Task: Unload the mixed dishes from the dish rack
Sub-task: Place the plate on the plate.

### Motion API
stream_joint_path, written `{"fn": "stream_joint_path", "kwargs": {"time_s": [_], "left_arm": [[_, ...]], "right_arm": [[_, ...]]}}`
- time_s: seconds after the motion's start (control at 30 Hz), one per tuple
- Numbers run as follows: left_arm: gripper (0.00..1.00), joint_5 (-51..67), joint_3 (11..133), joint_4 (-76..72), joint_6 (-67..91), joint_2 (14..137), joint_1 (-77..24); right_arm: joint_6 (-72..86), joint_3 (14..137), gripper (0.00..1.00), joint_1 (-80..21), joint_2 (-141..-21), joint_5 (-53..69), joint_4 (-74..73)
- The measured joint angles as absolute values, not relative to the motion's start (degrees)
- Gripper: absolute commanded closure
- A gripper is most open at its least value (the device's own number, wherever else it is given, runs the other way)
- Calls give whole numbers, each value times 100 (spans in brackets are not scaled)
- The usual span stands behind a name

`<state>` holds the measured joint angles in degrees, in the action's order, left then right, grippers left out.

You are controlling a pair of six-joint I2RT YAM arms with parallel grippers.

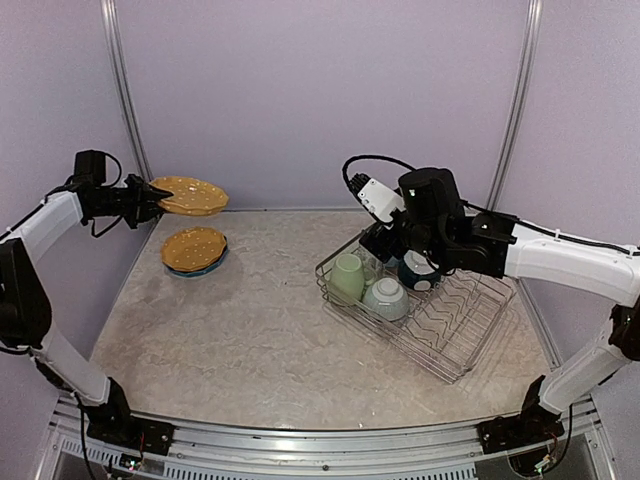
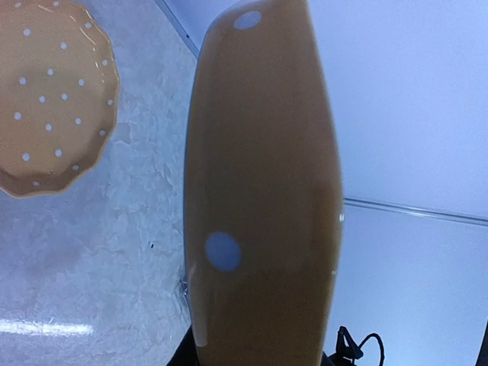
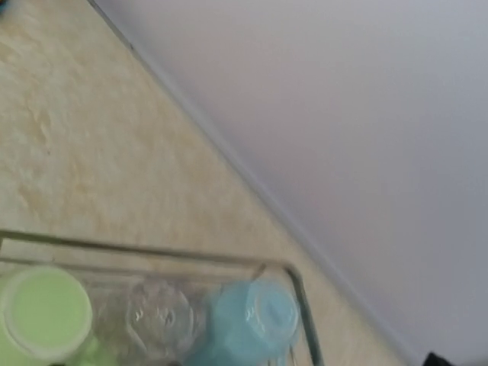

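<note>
My left gripper (image 1: 152,199) is shut on the rim of a yellow dotted plate (image 1: 190,195) and holds it level in the air above the stack. That plate fills the middle of the left wrist view (image 2: 263,191) and hides the fingers. Another yellow plate (image 1: 193,247) lies on a blue plate (image 1: 205,268) on the table; it also shows in the left wrist view (image 2: 49,99). The dish rack (image 1: 470,335) holds a pale green mug (image 1: 347,277), a teal bowl (image 1: 386,298), a dark-blue bowl (image 1: 418,270), a clear glass (image 3: 160,316) and a light blue mug (image 3: 255,320). My right gripper (image 1: 383,240) hovers over the rack's far end, its fingers hidden.
The rack's right half shows only bare zigzag dividers (image 1: 450,320). The back wall runs close behind the rack and the plate stack. The left wall stands right beside my left arm.
</note>
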<state>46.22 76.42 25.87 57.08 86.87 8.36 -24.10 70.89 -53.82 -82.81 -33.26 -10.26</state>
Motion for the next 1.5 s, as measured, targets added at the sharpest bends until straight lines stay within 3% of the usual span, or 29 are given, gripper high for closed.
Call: {"fn": "stream_joint_path", "kwargs": {"time_s": [0.17,0.53,0.9,1.27,1.5], "left_arm": [[100,4606,7638,2604,5435,8744,1345],[100,4602,7638,2679,4851,9539,1470],[99,4630,7542,2663,4705,10184,1649],[97,4619,7542,2705,4584,10604,1647],[83,4716,7577,2696,4569,10724,1647]], "right_arm": [[-1227,7266,0,-5019,-8149,-3162,-2012],[832,7719,0,-4700,-7887,-2434,-3509],[2097,8816,0,-4519,-8735,-2698,-4394],[2112,8705,0,-4486,-8925,-2283,-3745],[1785,8477,0,-4486,-8840,-1968,-3605]]}}
